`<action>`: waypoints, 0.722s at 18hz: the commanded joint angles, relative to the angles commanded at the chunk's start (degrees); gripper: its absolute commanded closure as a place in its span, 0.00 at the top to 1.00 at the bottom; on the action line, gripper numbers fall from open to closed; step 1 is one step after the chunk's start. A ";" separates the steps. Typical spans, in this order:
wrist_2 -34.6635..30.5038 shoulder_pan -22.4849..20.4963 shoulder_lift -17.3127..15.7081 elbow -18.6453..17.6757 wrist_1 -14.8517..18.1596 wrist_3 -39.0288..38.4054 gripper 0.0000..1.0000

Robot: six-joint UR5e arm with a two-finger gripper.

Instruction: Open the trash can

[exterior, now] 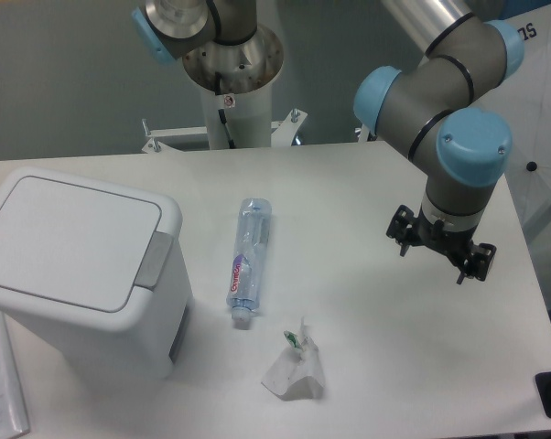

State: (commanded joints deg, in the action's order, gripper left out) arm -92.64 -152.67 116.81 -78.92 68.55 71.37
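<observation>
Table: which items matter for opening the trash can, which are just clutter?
Job:
- trash can, lid shut, grey push tab on its right edge
- gripper, well to the right, holding nothing

Clutter:
- plastic bottle, lying flat beside the can
- crumpled white wrapper
- papers at the left edge

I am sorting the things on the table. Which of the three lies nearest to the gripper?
The crumpled white wrapper, at the front of the table. The plastic bottle lies farther left, and the trash can stands farthest, at the left edge. The gripper hangs at the right.

Robotics lab: pedestal-mounted arm (pixel 440 82), bare white table (pixel 349 183), grey wall (pixel 65 73)
</observation>
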 joint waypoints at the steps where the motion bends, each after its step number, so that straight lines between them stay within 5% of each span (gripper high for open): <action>1: 0.00 0.00 0.00 0.00 0.00 0.00 1.00; 13: 6.76 -0.44 -0.97 -1.23 -0.44 -6.57 1.00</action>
State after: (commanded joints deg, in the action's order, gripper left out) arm -85.88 -153.11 115.84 -80.16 68.12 64.79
